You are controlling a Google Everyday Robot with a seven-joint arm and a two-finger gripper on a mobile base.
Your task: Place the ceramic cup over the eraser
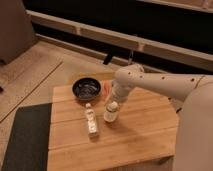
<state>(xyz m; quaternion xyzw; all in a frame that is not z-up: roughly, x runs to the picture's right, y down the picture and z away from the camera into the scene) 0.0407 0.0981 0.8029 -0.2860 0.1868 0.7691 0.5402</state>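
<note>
White ceramic cup [111, 113]: small and glossy, standing at the middle of the frame on the wooden table, just right of centre on the tabletop; it sits directly under my gripper, and its base seems to meet the planks.
Eraser: I cannot make it out; the spot around the cup's base is well lit and shows no black block.
My gripper [113, 103]: right above the cup, at the end of my arm, close against the cup's top.
My grasp: I cannot tell whether it is clenched on the cup or released; the wrist covers that part.
My arm [160, 85]: white and thick, coming in from the right edge of the frame and bending down over the table's middle.
Clear plastic bottle [90, 120]: lying flat just left of the cup, cap end toward the top of the frame, apart from the cup.
Dark round bowl [86, 89]: upper left of the tabletop, well apart from the cup.
Thin red-orange object [107, 88]: just right of the bowl, above the cup, partly behind my wrist.
Wooden table [145, 135]: pale planks filling the lower middle of the frame.
Dark mat [25, 135]: on the floor at lower left, beside the table's left edge.
</note>
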